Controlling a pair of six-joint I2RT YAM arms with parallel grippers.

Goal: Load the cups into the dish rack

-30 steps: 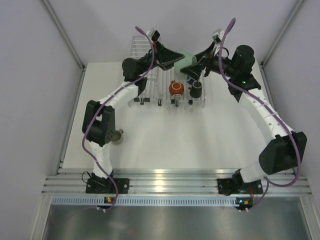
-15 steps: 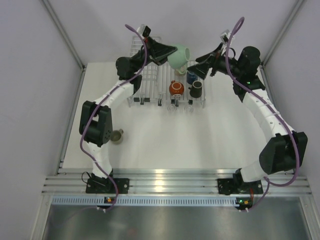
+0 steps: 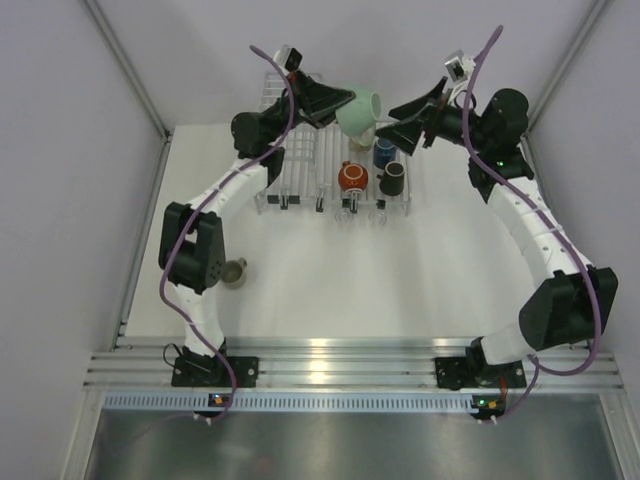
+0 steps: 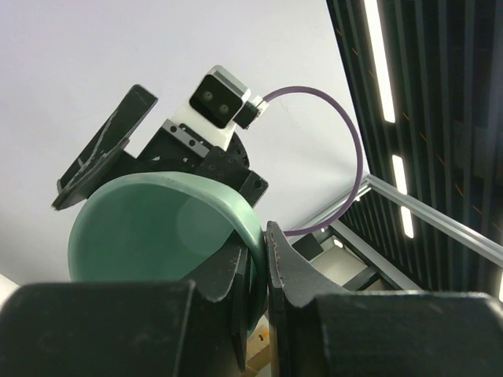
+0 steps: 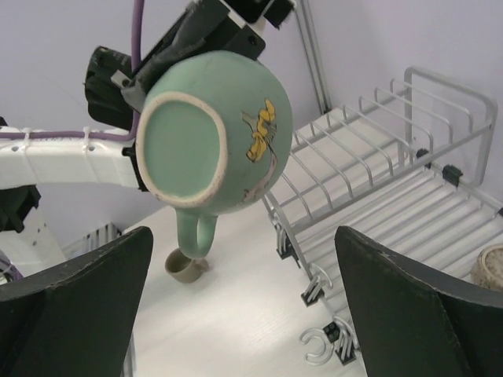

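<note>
The mint-teal cup (image 3: pixel 360 110), top middle, is pinched by my left gripper (image 4: pixel 259 251). My right gripper (image 5: pixel 244 302) is wide open, empty.

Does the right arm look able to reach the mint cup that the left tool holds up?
Probably yes. The right tool is open and faces the mint cup, with free air between them; the left tool pinches its rim.

The left tool (image 3: pixel 347 100) has raised the mint-teal cup (image 3: pixel 361 108) above the dish rack (image 3: pixel 326 172).
</note>
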